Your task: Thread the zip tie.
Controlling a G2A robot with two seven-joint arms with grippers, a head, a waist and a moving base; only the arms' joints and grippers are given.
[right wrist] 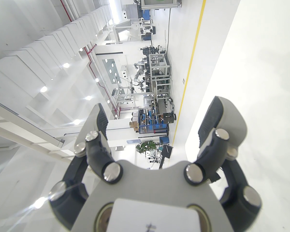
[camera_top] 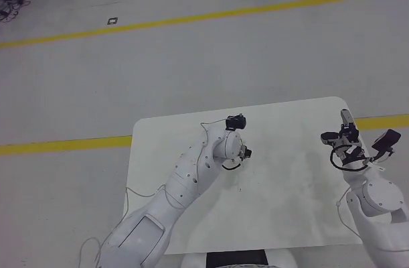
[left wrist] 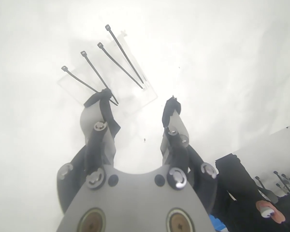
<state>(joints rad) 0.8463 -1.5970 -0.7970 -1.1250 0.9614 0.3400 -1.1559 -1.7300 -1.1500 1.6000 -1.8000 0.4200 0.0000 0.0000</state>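
Four zip ties (left wrist: 125,54) lie on a clear plate (left wrist: 135,97) on the table (camera_top: 291,201). Left gripper (left wrist: 139,97) sits at the plate, spread wide and empty — one fingertip (left wrist: 105,95) at two ties' tails; right gripper (right wrist: 157,103), likewise open and empty, is at the table's right edge.
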